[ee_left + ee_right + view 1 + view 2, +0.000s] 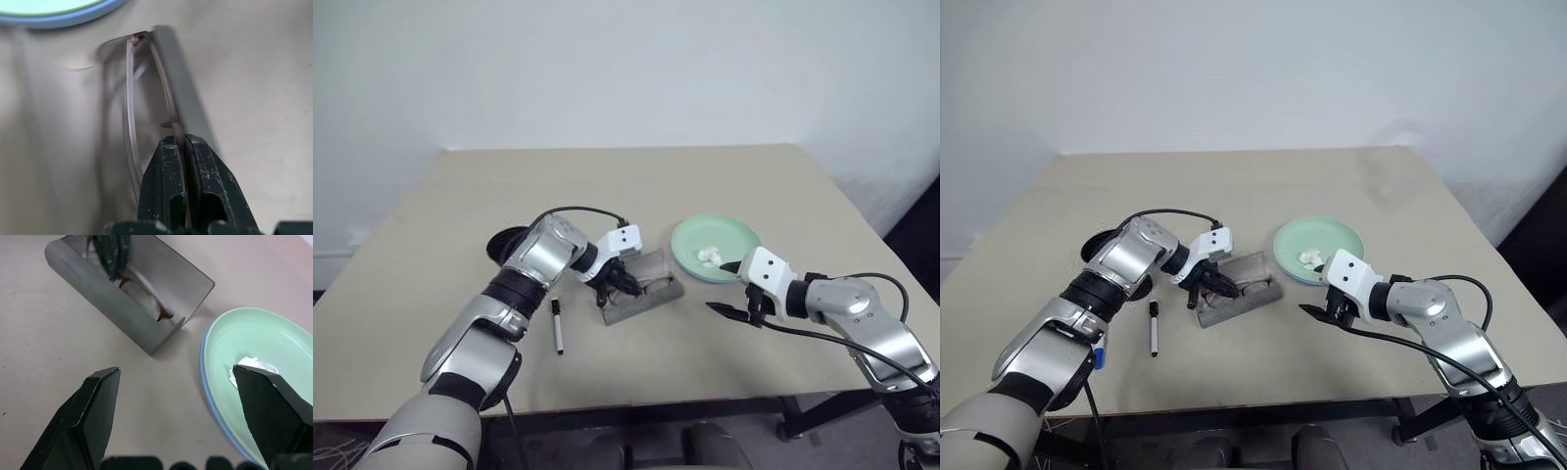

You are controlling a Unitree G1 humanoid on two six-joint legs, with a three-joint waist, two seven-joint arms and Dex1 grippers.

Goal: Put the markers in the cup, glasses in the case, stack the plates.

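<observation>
the left tool (625, 284) is pinched shut on the thin dark wire-frame glasses (146, 98), gripping them at the frame, and it sits over the open grey hard-shell glasses case (646, 294) near the middle of the beige tabletop (626, 186). in the right wrist view the glasses (146, 296) already lie partly inside the case's trough, with the left tool reaching down into it from above. the relation that matters is alignment: the long axis of the glasses runs roughly along the long axis of the case, so the coming move looks like a short drop and a release rather than any turn. the left arm is plainly the nearer one, being right at the case.

the right tool (736, 299) hangs with its fingers spread wide and holding nothing, just beside the case on its right, near the edge of the pale mint green round plate (717, 247). that plate rests on the light blue plate (208, 391), whose rim peeps out beneath it, and a small white paper wad (709, 257) lies on the green one.

a white marker with a black cap (557, 326) lies on the tabletop to the left of the case, its length running towards the robot. the black plastic cup (505, 243) stands behind the left forearm, partly hidden. the case lid is open, so closing it would probably follow.
</observation>
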